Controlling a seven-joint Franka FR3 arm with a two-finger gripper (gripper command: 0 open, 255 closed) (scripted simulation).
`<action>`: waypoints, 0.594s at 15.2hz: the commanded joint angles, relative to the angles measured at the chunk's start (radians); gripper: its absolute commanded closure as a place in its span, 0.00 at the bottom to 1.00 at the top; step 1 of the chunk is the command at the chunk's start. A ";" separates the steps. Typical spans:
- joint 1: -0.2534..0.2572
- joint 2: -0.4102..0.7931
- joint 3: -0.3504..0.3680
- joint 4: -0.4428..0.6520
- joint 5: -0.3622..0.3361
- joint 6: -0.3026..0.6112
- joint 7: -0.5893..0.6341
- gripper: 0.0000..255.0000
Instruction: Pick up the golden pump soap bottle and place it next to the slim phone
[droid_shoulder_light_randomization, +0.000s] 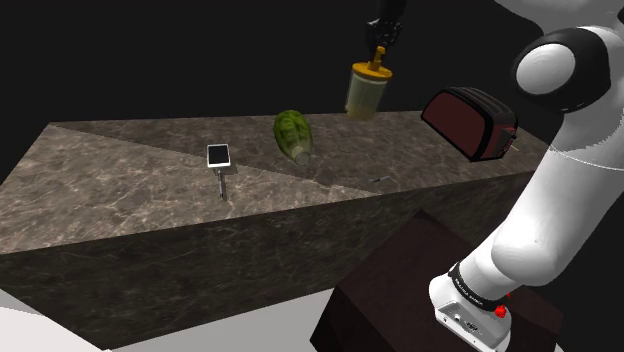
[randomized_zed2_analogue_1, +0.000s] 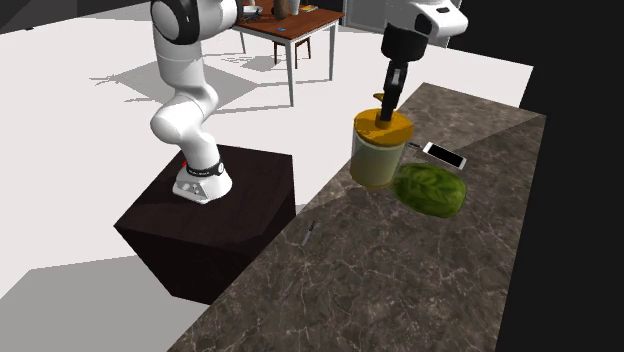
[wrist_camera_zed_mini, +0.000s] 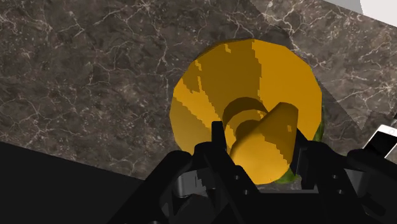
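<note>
The soap bottle (droid_shoulder_light_randomization: 367, 92) has a pale yellowish body and a golden cap with a pump. It hangs above the dark marble counter (droid_shoulder_light_randomization: 120, 190), and my gripper (droid_shoulder_light_randomization: 381, 48) is shut on its pump from above. In the second exterior view the bottle (randomized_zed2_analogue_1: 377, 152) hangs under the gripper (randomized_zed2_analogue_1: 386, 106), just beside a green melon-like object (randomized_zed2_analogue_1: 431, 190). The slim phone (randomized_zed2_analogue_1: 444, 155) lies flat beyond it. In the wrist view the fingers (wrist_camera_zed_mini: 217, 135) clasp the golden pump (wrist_camera_zed_mini: 264, 130) over the round cap (wrist_camera_zed_mini: 210, 102); the phone (wrist_camera_zed_mini: 384, 140) peeks in at the edge.
The phone (droid_shoulder_light_randomization: 219, 155) lies on the counter with a small grey tool (droid_shoulder_light_randomization: 223, 182) next to it. The green object (droid_shoulder_light_randomization: 292, 134) lies between phone and bottle. A dark red toaster (droid_shoulder_light_randomization: 470, 122) sits near the arm. The stand (randomized_zed2_analogue_1: 210, 220) is beside the counter.
</note>
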 joint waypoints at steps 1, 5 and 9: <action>0.028 -0.010 0.015 -0.036 -0.005 0.028 0.042 1.00; 0.083 -0.016 0.049 -0.090 -0.009 0.078 0.128 1.00; 0.135 -0.001 0.081 -0.116 -0.012 0.120 0.210 1.00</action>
